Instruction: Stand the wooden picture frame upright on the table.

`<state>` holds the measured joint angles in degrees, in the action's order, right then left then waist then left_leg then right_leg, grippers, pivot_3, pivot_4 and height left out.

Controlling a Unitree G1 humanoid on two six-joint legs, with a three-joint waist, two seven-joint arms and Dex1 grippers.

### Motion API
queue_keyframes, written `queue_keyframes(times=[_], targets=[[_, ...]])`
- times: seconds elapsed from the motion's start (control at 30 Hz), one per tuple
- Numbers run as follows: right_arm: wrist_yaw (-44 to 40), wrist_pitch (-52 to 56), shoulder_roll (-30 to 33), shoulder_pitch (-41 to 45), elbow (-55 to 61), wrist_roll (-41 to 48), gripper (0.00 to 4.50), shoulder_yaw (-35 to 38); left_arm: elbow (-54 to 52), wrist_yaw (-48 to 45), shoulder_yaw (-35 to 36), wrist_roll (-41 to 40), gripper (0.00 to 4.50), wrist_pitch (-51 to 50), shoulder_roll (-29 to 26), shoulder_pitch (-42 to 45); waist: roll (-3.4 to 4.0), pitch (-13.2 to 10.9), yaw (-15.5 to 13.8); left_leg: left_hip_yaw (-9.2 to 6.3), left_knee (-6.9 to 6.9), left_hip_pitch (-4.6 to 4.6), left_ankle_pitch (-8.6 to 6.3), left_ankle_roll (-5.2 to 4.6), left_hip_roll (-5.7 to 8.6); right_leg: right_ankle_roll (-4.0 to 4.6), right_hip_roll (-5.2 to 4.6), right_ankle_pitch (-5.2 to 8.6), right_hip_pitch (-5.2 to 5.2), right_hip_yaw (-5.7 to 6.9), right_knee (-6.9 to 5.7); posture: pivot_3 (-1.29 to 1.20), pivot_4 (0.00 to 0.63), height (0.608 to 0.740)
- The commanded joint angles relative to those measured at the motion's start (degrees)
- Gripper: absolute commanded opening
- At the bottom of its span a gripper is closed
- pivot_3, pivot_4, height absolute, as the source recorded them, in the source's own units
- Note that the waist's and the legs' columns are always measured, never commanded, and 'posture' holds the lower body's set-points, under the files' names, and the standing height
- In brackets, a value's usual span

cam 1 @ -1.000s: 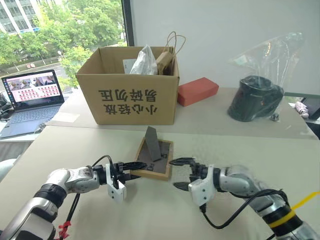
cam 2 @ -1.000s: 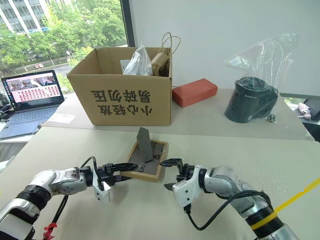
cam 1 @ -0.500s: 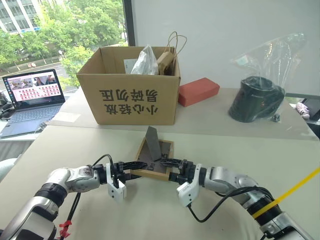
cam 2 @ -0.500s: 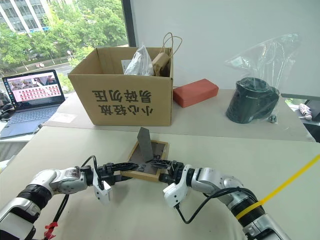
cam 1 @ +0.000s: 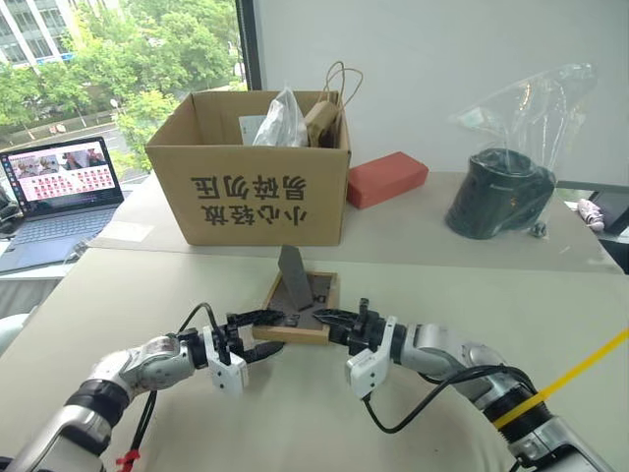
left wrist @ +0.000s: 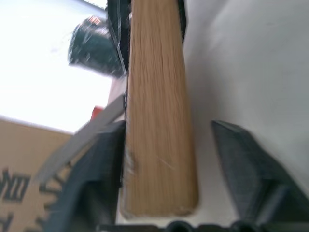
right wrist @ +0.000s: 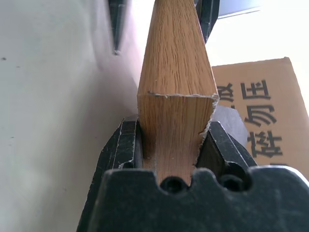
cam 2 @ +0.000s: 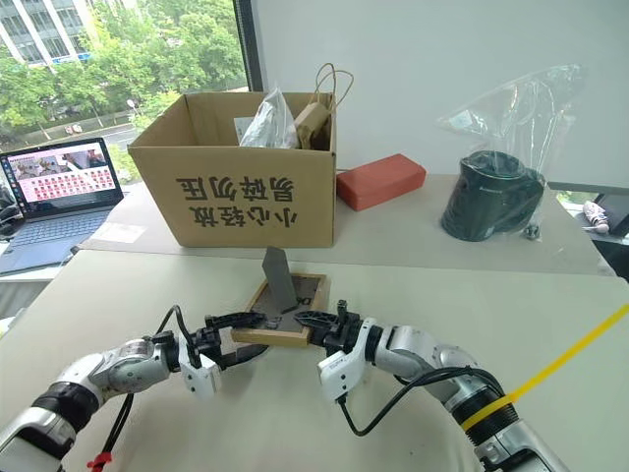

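The wooden picture frame [cam 1: 319, 295] lies on the pale table [cam 1: 147, 295] with its dark back panel up and its stand [cam 1: 293, 275] sticking up. My right gripper [cam 1: 329, 326] is shut on the frame's near right corner; in the right wrist view both fingers press the light wood [right wrist: 176, 82]. My left gripper [cam 1: 267, 332] is open at the near left corner. In the left wrist view the frame's edge [left wrist: 159, 121] runs between its fingers, close to one finger [left wrist: 104, 164] and apart from the other.
A big cardboard box [cam 1: 265, 187] stands behind the frame, with a red block [cam 1: 388, 179] and a black object in a plastic bag [cam 1: 501, 197] further right. A laptop [cam 1: 59, 192] is at the far left. A yellow cable [cam 1: 570, 379] crosses by my right arm.
My right gripper came in from the right and closed on the frame's near right corner. My left gripper, shut on the near left edge before, has opened.
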<state>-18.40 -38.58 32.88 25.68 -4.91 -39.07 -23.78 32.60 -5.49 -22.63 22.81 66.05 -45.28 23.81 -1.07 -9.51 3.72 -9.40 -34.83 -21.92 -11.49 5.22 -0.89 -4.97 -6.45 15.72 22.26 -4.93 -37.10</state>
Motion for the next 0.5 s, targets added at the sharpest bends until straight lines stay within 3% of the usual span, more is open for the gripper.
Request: queue_keyframes(times=[0.03,0.13,0.2,0.33,0.5], targets=[[-6.2,5.5,1.6,1.1,4.8,13.0,1.22,5.7,-11.6,-1.7,9.2,-14.5,3.47,-9.7,-2.8,-8.2,0.02,0.0,0.3,0.00,0.00,-0.01,0.00,0.00,0.00,0.01,0.00,-0.01,0.01,0.01,0.00,0.00,0.150,0.740],[-18.0,19.0,3.1,3.6,10.5,30.8,1.22,9.8,-23.7,-2.4,15.1,-21.2,3.47,-21.1,-2.8,-18.8,0.08,-0.1,0.7,0.04,0.01,0.00,-0.01,-0.02,0.00,0.02,0.00,-0.01,0.02,-0.07,-0.01,0.00,0.150,0.740],[-22.8,26.0,3.8,4.6,13.5,37.3,1.22,11.3,-29.5,-3.7,17.0,-22.5,3.47,-25.9,-1.9,-23.0,0.13,-0.2,0.6,0.05,0.02,0.01,-0.02,-0.04,-0.04,0.04,0.01,-0.02,0.02,-0.08,0.01,0.00,0.150,0.740],[-32.9,73.3,9.0,17.1,18.0,73.5,1.22,21.6,-44.2,-7.7,16.6,-28.3,3.47,-34.4,0.1,-32.9,0.29,-0.5,0.3,0.05,-0.07,-0.06,-0.03,-0.04,-0.06,0.12,0.02,-0.06,-0.01,-0.08,-0.01,0.00,0.150,0.740],[-34.4,99.9,11.7,24.9,10.7,89.0,1.22,26.7,-51.9,-13.7,17.4,-37.6,3.47,-45.0,1.8,-34.6,0.32,-0.5,-0.7,-0.02,-0.02,-0.06,-0.11,-0.18,-0.09,0.21,0.04,-0.03,0.00,0.05,0.03,0.00,0.150,0.740]])
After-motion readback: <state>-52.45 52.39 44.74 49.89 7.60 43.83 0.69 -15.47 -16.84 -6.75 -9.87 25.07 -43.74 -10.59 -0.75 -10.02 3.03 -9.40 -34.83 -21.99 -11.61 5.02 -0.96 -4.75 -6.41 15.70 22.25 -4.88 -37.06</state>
